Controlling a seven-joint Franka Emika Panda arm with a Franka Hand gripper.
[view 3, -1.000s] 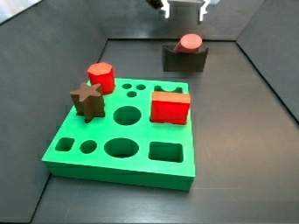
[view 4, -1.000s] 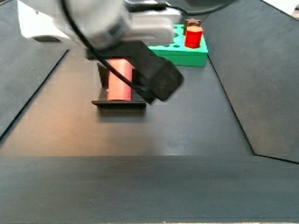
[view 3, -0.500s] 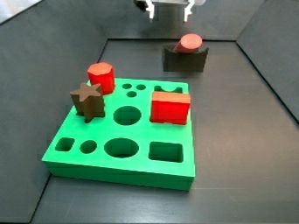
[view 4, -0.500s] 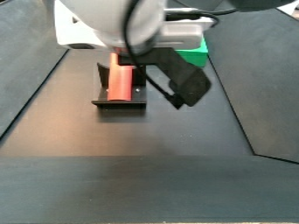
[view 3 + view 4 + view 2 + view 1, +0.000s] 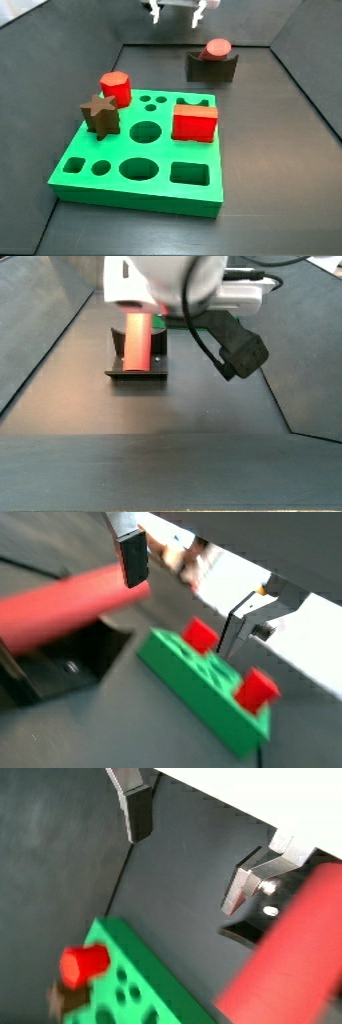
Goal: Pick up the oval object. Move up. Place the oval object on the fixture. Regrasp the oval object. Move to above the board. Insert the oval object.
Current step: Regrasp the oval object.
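The oval object lies across the fixture, well apart from the gripper, which hangs above with its fingers spread and nothing between them. The board stands near.

A robot test cell in a lab: dark grey sloping walls are enclosing a floor with a green board in the frame's centre, and the silver two-finger gripper is hanging at top centre.
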